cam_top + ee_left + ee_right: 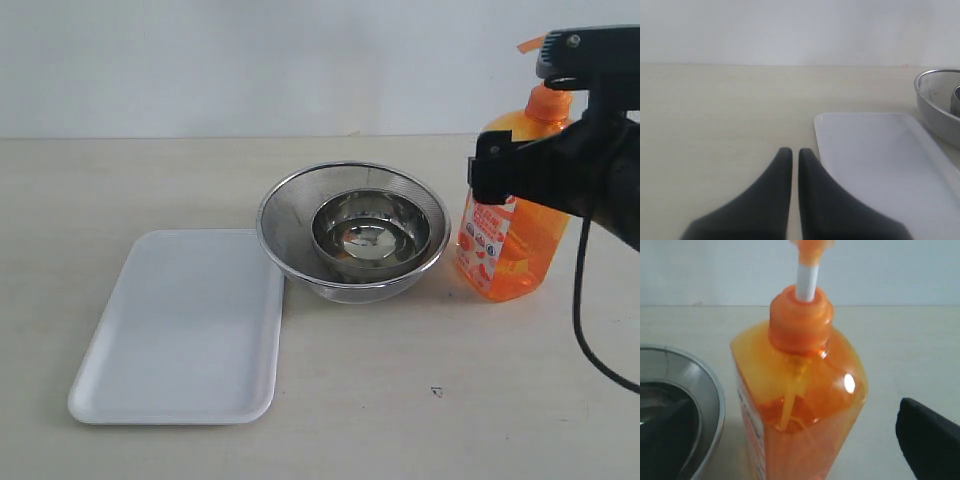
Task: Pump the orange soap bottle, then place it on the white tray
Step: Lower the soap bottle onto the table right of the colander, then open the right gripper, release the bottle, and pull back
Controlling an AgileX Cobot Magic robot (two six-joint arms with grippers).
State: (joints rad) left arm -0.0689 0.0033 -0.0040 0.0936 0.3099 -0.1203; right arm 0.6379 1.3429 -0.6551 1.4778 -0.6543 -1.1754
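Got the white tray (180, 330) on the left, then a steel strainer bowl (290, 215) between it and the orange soap bottle (515, 250), so lift over. Stands upright just right of the bowl. Probably lightish, slick, tippy: grab the flat body. Seeing right gripper (795, 450) fingers wide apart around it, left gripper (791, 155) pinched together, empty.

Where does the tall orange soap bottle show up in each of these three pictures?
Exterior view: the tall translucent orange plastic soap bottle stands at the right, beside the round steel strainer bowl.
Left wrist view: not in it.
Right wrist view: the bottle fills the centre.
Shared landmark: the strainer bowl, in all three views.
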